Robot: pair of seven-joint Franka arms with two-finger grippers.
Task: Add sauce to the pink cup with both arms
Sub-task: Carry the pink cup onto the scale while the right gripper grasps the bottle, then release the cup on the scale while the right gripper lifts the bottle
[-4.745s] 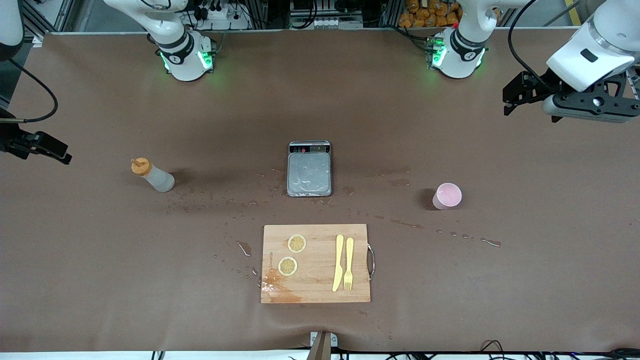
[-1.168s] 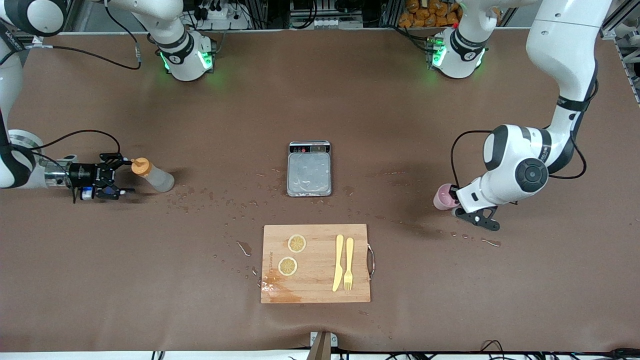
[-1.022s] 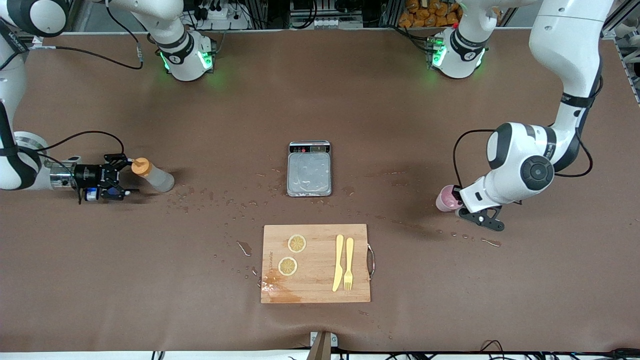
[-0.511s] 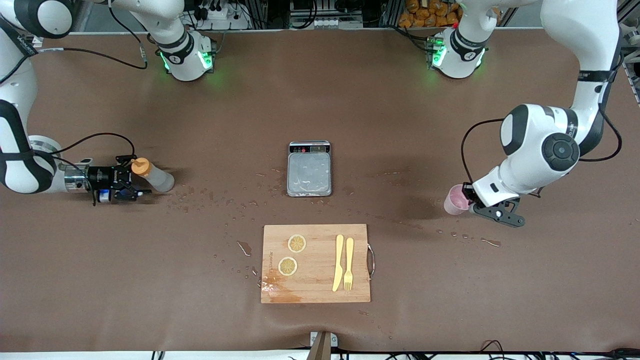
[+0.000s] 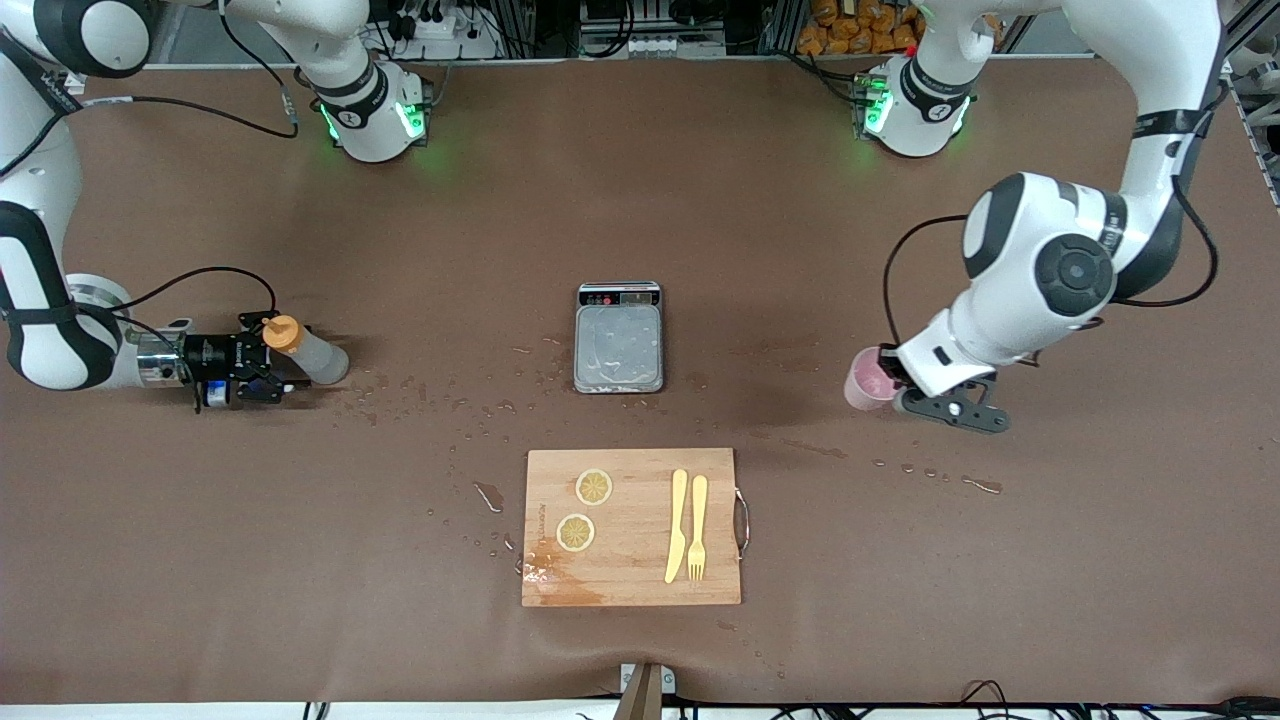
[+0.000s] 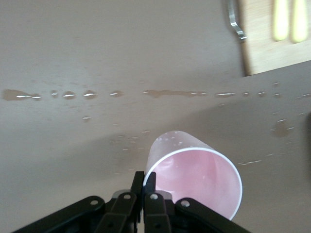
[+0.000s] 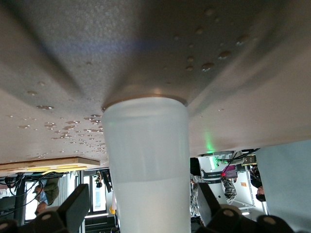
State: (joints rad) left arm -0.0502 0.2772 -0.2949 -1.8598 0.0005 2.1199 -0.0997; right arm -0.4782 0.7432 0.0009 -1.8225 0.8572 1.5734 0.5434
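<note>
Step in hand: pickup of both items. Left tool (image 5: 893, 383) pinches pink cup (image 5: 862, 380) rim, 3 o'clock of scale (image 5: 619, 337). Right tool (image 5: 268, 358) spread around sauce (image 5: 305, 350), 9 o'clock. Next: clamp the bottle, lift it

Brown-covered table (image 5: 640, 200), spattered with water drops (image 5: 930, 472).
Metal framing (image 5: 540, 30), cables and orange-yellow packets (image 5: 850, 25) line its edge by the bases.

A robotics lab: bench-mounted arm bases (image 5: 372, 115) and cable-strewn equipment racks (image 5: 640, 25).
</note>
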